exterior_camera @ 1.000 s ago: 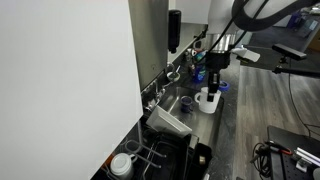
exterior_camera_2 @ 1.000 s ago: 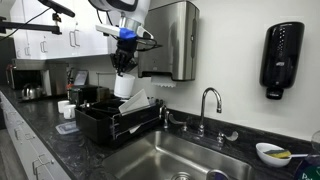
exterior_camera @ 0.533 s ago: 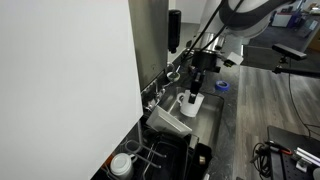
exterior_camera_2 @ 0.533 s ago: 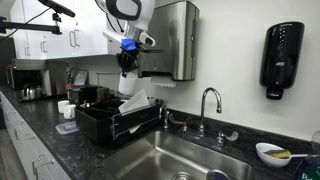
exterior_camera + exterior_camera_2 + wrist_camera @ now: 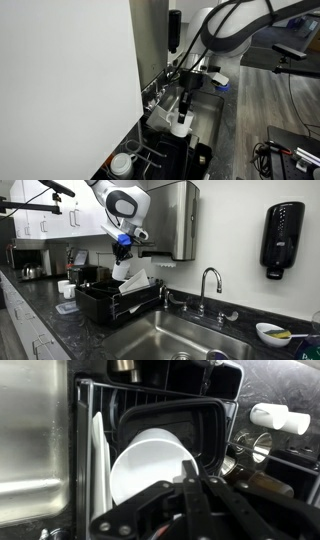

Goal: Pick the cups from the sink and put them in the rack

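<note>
One white cup point(image 5: 121, 271) was up in the air, hanging off the gripper point(image 5: 122, 259), jaws pinched tight on it. It sat directly over the black rack point(image 5: 95, 305), just above the tilted whitish plate point(image 5: 137, 283) that was parked in there. From the wrist view the cup point(image 5: 145, 470) filled the middle, open side facing the camera, with the rack's wires point(image 5: 90, 405) behind it. The sink point(image 5: 170, 338) was off to the side of the rack, well apart from the cup, with the tap point(image 5: 207, 280) behind it. Couldn't make out the blue cup anywhere. On the wall were a steel dispenser point(image 5: 180, 220) and a black soap dispenser point(image 5: 281, 240).
</note>
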{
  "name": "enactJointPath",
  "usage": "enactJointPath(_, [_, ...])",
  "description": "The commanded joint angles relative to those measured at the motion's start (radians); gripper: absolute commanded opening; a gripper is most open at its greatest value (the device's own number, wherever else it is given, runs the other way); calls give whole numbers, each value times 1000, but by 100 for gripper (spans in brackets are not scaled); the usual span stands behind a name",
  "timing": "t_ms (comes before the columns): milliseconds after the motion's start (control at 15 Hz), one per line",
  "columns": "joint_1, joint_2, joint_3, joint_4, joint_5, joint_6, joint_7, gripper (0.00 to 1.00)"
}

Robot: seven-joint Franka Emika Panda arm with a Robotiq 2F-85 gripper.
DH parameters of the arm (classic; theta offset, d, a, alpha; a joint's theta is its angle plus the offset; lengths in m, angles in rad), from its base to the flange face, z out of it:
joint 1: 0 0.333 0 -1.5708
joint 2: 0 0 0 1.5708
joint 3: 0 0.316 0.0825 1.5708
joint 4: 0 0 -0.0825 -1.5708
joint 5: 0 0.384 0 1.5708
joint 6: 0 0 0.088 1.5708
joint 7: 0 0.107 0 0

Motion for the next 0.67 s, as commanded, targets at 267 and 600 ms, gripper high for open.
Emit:
enactJointPath(267, [11,83,46,38,7,35,-41,1])
enactJointPath(600, [35,146,72,30,-33,129,-48,1])
